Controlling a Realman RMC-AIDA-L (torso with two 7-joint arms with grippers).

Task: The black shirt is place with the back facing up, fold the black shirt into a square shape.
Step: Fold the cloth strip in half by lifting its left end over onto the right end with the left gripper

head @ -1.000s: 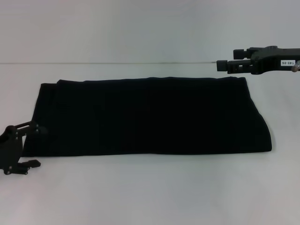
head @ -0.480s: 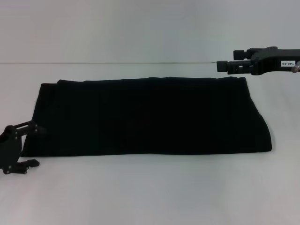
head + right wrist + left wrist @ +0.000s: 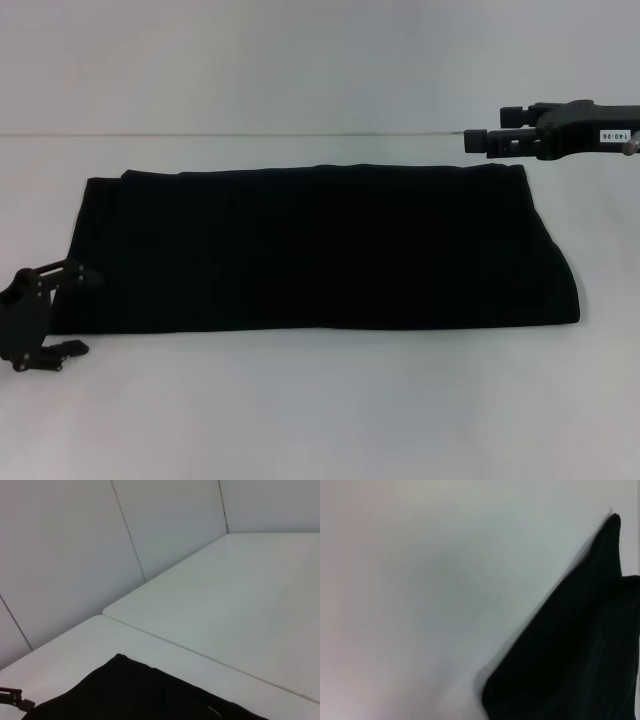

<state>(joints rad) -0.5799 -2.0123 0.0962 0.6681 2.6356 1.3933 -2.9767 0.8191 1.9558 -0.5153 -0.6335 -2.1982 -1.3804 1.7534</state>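
Note:
The black shirt (image 3: 310,250) lies flat on the white table (image 3: 320,410) as a long folded rectangle running left to right. My left gripper (image 3: 84,314) is low at the shirt's front left corner and open. One finger is over the cloth and the other over the table just in front of the edge, with nothing held. The left wrist view shows that corner of the shirt (image 3: 570,655) on the bare tabletop. My right gripper (image 3: 480,140) hovers well above the shirt's far right corner. The right wrist view looks down on a far corner of the shirt (image 3: 135,690).
White table surface surrounds the shirt on all sides. A seam between two tabletops (image 3: 200,652) and white wall panels (image 3: 75,555) appear in the right wrist view. The table's far edge (image 3: 250,135) runs behind the shirt.
The left gripper has sunk slightly at the front left corner. The right gripper and the shirt have not moved.

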